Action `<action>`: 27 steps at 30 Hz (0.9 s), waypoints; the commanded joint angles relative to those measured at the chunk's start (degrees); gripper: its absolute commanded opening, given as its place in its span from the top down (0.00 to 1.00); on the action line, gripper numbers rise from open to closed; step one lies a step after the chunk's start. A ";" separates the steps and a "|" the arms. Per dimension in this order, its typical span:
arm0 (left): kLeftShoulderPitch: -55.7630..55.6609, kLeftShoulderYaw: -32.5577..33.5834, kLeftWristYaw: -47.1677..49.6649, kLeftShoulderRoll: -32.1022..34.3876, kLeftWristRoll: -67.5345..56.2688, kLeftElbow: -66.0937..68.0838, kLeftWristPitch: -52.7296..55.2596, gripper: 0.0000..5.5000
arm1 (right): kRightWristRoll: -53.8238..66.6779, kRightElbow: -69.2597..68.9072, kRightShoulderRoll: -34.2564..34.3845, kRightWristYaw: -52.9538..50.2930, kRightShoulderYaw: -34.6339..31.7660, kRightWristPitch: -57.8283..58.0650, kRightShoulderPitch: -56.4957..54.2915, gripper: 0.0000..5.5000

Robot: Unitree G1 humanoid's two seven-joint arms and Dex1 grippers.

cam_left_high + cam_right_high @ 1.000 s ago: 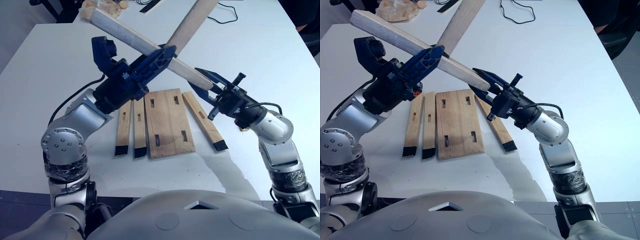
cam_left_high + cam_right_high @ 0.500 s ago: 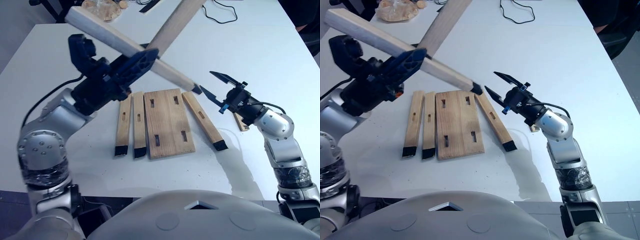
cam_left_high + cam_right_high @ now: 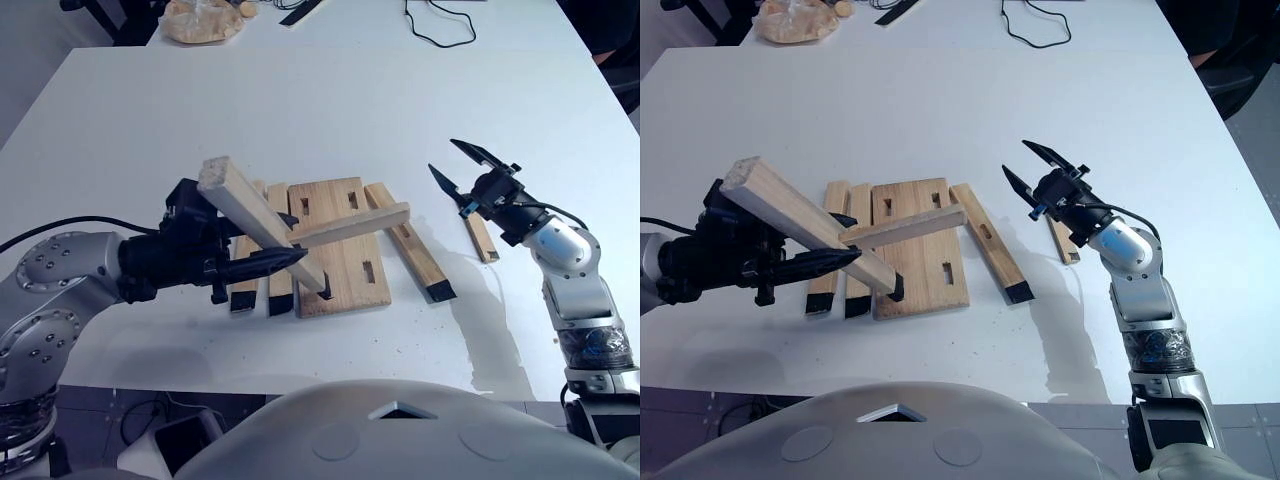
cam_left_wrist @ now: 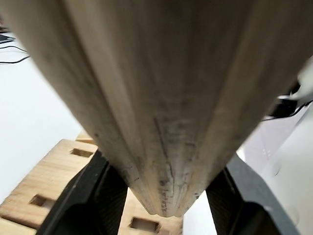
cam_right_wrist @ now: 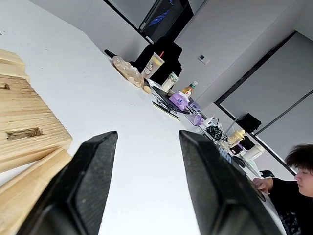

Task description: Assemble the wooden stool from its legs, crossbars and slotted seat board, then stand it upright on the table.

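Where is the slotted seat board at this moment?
In the left eye view, the slotted seat board lies flat mid-table, two legs at its left, a third leg at its right, partly under the held leg in the left gripper.

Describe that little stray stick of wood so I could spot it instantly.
On the white table, find the wide slotted seat board. To the robot's right, past a long slat, a short stick lies alone near the open right gripper, much shorter than any other piece.

Left arm low at the robot's left, forearm near level toward centre, left tool (image 3: 283, 259) clamped on a wooden leg (image 3: 248, 213), right arm bent at elbow, forearm raised, right tool (image 3: 446, 158) fingers spread wide, empty.
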 commanded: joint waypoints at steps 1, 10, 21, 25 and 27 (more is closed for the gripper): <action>2.03 -2.58 -2.48 0.99 6.57 0.74 -2.93 0.62 | -0.38 -0.12 -0.04 0.02 0.18 -0.05 -0.22 0.58; 0.73 -7.82 -2.84 -0.81 12.49 2.93 -7.09 0.63 | -0.34 0.07 0.19 0.98 1.31 -0.03 -0.58 0.58; -0.93 -12.50 -3.48 -0.55 18.22 5.48 -10.40 0.63 | -0.39 0.12 0.36 1.80 2.02 -0.11 -0.77 0.58; -0.75 -13.70 -3.45 -0.90 19.78 6.25 -11.46 0.63 | -0.30 0.02 0.22 2.00 2.38 -0.13 -0.75 0.58; 0.24 -15.59 -3.93 -0.29 22.55 6.49 -13.13 0.63 | -0.27 0.06 0.15 2.07 2.46 -0.09 -0.77 0.58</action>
